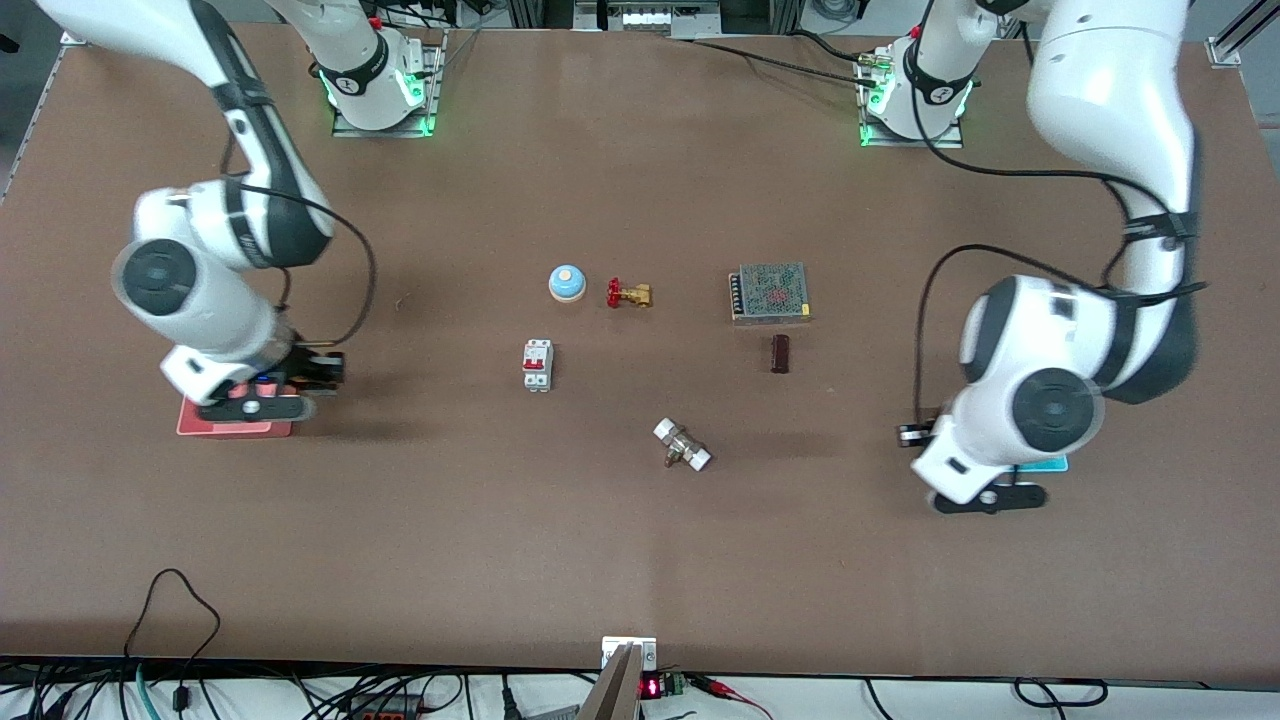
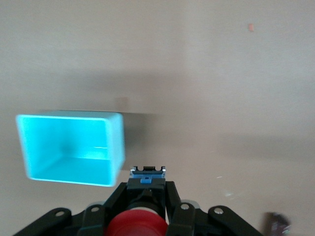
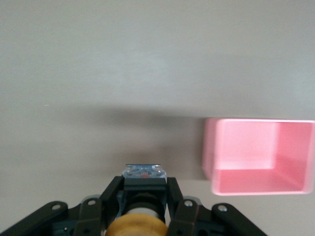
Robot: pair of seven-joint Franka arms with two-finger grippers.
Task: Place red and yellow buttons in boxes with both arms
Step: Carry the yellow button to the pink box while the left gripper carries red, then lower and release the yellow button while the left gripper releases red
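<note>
My left gripper [image 2: 146,184] is shut on the red button [image 2: 135,223], jaws closed on its dark base, above the bare table just beside the cyan-blue box [image 2: 69,147]. In the front view this gripper [image 1: 915,435] is at the left arm's end and the arm hides most of the cyan box [image 1: 1045,463]. My right gripper [image 3: 144,179] is shut on the orange-yellow button [image 3: 137,226], above the table beside the pink-red box [image 3: 261,155]. In the front view it [image 1: 320,370] is by the pink box [image 1: 235,425] at the right arm's end. Both boxes look empty.
Mid-table lie a blue domed bell [image 1: 566,283], a brass valve with a red handle [image 1: 628,294], a white circuit breaker [image 1: 538,365], a mesh-covered power supply [image 1: 769,292], a dark brown block [image 1: 780,353] and a white-ended fitting [image 1: 682,445].
</note>
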